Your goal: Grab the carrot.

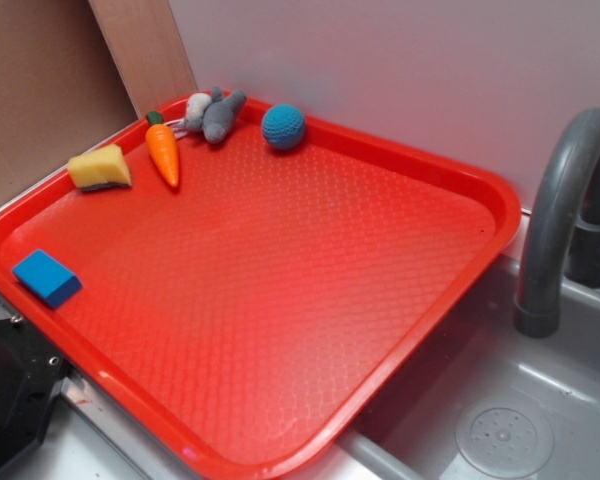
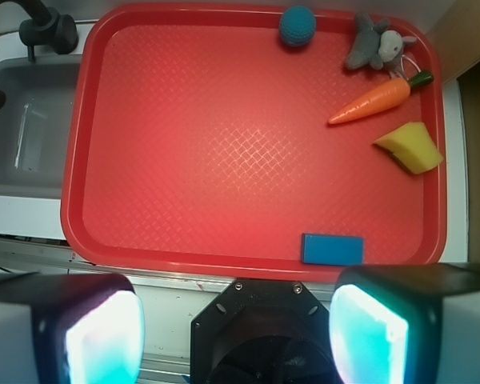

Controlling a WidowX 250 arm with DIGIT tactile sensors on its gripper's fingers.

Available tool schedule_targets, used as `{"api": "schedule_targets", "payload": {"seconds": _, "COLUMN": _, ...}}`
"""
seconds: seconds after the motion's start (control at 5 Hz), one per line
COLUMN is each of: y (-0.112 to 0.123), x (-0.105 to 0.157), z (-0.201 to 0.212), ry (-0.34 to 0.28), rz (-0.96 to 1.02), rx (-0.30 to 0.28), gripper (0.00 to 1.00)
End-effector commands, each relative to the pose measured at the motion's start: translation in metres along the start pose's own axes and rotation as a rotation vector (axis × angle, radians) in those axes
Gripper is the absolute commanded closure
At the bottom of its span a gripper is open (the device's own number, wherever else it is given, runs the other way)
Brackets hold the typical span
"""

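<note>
While the gripper [image 2: 236,332] hangs off the near edge of the red tray [image 2: 74,160], its two fingers [image 2: 92,332] stand wide apart with nothing between them, as the wrist view shows. Both pads glow pale cyan. They lie outside the tray, over the pale counter strip in front of it.

Nearest the fingers, a blue block [image 2: 333,249] lies flat just inside the tray's near rim, toward the right. Beyond it the tray floor is bare red up to the far right corner.

In that corner the carrot [image 2: 374,100] lies on its side, its pointed tip aimed toward the tray's middle and its dark green stem cap toward the right rim. A yellow sponge wedge [image 2: 412,148] sits just beside it on the near side, apart from it. A grey plush toy [image 2: 376,46] lies just beyond the stem end, against the far rim; contact with the carrot cannot be judged. A teal ball [image 2: 298,25] rests at the far rim, left of the plush toy and well apart from the carrot.

To the left of the tray, a grey sink [image 2: 24,136] with a dark faucet [image 2: 40,28] adjoins it.
</note>
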State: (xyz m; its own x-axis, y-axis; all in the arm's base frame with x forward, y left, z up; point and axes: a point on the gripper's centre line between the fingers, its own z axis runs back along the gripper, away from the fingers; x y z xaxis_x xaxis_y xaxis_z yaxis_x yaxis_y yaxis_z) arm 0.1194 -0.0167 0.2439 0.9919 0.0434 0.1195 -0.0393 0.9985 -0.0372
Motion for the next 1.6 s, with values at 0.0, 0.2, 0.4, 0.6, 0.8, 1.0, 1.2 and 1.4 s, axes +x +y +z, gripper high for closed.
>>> {"api": "schedule_targets", "payload": {"seconds": 0.0, "y": 0.000, "x": 0.000, "z": 0.000, "ry": 0.000, "rz": 0.000, "rx": 0.000, "gripper": 0.00}}
{"api": "schedule_targets", "payload": {"seconds": 0.2, "y": 0.002, "x": 0.007, "z": 0.001, "ry": -0.078, "rz": 0.120, "rx": 0.011, "gripper": 0.00}}
{"api": "schedule_targets", "payload": {"seconds": 0.4, "y": 0.011, "x": 0.018, "z": 0.008, "ry": -0.126, "rz": 0.366, "rx": 0.049, "gripper": 0.00}}
{"api": "schedule_targets", "payload": {"seconds": 0.6, "y": 0.024, "x": 0.025, "z": 0.009, "ry": -0.085, "rz": 0.614, "rx": 0.093, "gripper": 0.00}}
{"api": "schedule_targets", "payload": {"seconds": 0.8, "y": 0.047, "x": 0.037, "z": 0.005, "ry": -0.009, "rz": 0.865, "rx": 0.122, "gripper": 0.00}}
{"api": "schedule_targets", "payload": {"seconds": 1.0, "y": 0.075, "x": 0.054, "z": -0.007, "ry": 0.107, "rz": 1.133, "rx": 0.027, "gripper": 0.00}}
{"api": "schedule_targets", "payload": {"seconds": 1.2, "y": 0.091, "x": 0.070, "z": -0.033, "ry": 0.105, "rz": 1.385, "rx": -0.008, "gripper": 0.00}}
{"api": "schedule_targets", "payload": {"seconds": 1.4, "y": 0.110, "x": 0.089, "z": -0.075, "ry": -0.019, "rz": 1.531, "rx": -0.019, "gripper": 0.00}}
